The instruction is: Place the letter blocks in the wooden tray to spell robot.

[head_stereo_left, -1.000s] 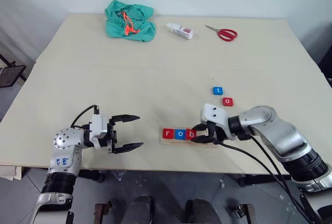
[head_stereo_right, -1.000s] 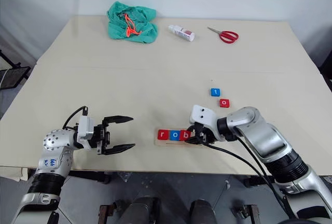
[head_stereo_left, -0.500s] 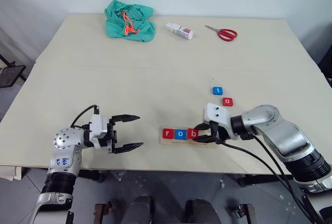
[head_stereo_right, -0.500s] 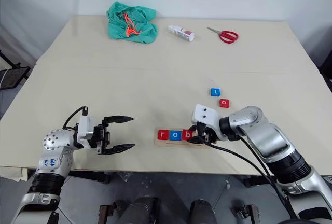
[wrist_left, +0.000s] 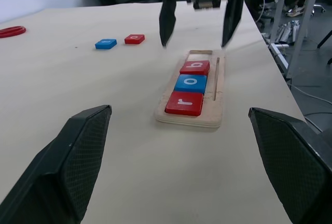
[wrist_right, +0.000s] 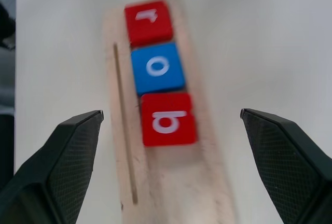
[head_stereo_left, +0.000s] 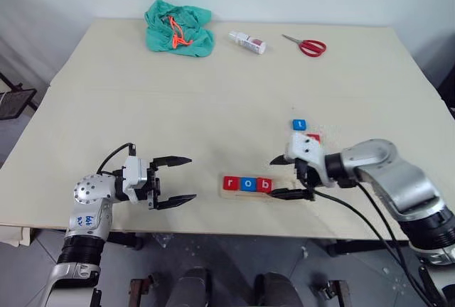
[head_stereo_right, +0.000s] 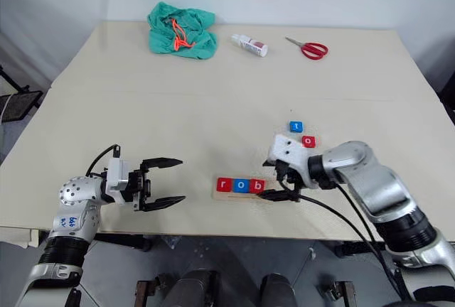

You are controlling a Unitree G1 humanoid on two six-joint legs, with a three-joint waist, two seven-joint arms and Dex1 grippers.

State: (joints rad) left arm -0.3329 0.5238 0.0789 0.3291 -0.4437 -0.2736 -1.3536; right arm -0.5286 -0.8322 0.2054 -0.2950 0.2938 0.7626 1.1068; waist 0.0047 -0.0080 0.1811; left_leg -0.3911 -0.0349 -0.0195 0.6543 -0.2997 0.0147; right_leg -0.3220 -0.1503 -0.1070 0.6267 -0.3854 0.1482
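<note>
The wooden tray (wrist_left: 218, 80) lies near the table's front edge. In it, in a row, sit a red r block (head_stereo_left: 229, 182), a blue o block (head_stereo_left: 247, 183) and a red b block (head_stereo_left: 264, 185); its right end (wrist_right: 176, 182) is bare. My right gripper (head_stereo_left: 273, 178) hovers open just right of the b block, holding nothing. A blue t block (head_stereo_right: 296, 127) and a red o block (head_stereo_right: 308, 141) lie loose on the table behind that gripper. My left gripper (head_stereo_left: 192, 178) stands open and empty to the tray's left, pointing at it.
At the table's far side lie a green cloth with an orange cord (head_stereo_left: 178, 28), a small white bottle (head_stereo_left: 247, 42) and red scissors (head_stereo_left: 306, 46). The tray sits close to the table's front edge (head_stereo_left: 234, 234).
My right gripper has opened, let go of the b block in the tray, and drawn back up and to the right. The left gripper has not moved.
</note>
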